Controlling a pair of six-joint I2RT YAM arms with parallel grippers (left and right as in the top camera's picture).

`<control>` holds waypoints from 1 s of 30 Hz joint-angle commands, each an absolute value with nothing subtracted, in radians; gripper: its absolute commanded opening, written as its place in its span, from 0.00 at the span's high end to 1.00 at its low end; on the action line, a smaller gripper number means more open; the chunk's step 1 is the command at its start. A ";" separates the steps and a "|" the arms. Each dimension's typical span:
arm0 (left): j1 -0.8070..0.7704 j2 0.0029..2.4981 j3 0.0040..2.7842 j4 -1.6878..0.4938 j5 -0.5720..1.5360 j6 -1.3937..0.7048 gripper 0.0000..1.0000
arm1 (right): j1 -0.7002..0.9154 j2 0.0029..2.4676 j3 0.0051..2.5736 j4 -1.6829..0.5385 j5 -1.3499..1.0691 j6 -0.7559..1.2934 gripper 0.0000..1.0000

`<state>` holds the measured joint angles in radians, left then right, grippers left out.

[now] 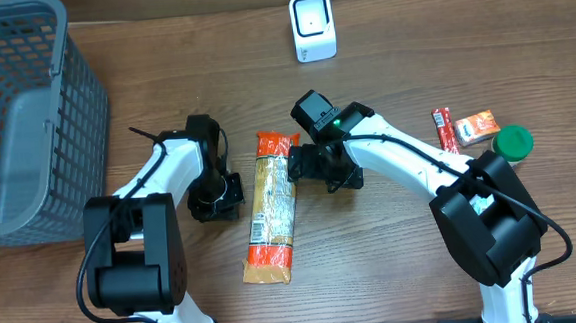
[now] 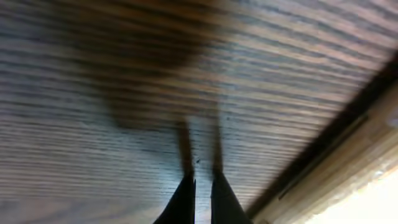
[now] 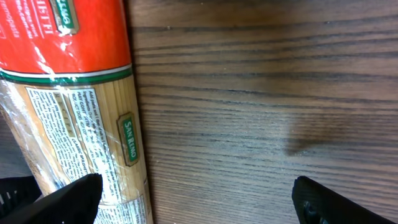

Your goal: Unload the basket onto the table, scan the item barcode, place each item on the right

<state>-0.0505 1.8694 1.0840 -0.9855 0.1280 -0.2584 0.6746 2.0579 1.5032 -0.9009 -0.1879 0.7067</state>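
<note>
Right hand (image 1: pixel 301 167) spread wide beside upper part of spaghetti pack (image 1: pixel 271 208), which lies flat on surface (image 1: pixel 393 245) between arms. Left hand (image 1: pixel 216 200) clenched, empty. Pack likely light, stiff, brittle, film slippery; grip mid-length.

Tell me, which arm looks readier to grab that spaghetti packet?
The right. Its fingers stand wide open right at the spaghetti packet; the left fingers are shut, beside it over bare wooden table.
</note>
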 commanded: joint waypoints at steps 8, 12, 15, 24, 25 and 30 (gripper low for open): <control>-0.149 2.001 1.061 -0.992 0.353 -0.188 0.96 | 0.665 2.055 1.497 -0.935 -0.150 0.693 0.00; -0.207 2.001 1.061 -0.934 0.393 -0.218 0.96 | 0.643 2.056 1.497 -0.960 -0.151 0.631 0.00; -0.249 2.001 1.062 -0.878 0.392 -0.261 0.96 | 0.622 2.056 1.497 -0.980 -0.150 0.619 0.00; -0.256 2.001 1.071 -0.837 0.360 -0.279 0.96 | 0.588 2.056 1.497 -1.010 -0.187 0.541 0.00; -0.250 2.001 1.074 -0.837 0.355 -0.286 0.96 | 0.588 2.056 1.497 -1.009 -0.187 0.541 0.00; -0.230 2.001 1.083 -0.773 0.340 -0.334 0.96 | 0.588 2.056 1.497 -0.996 -0.188 0.542 0.00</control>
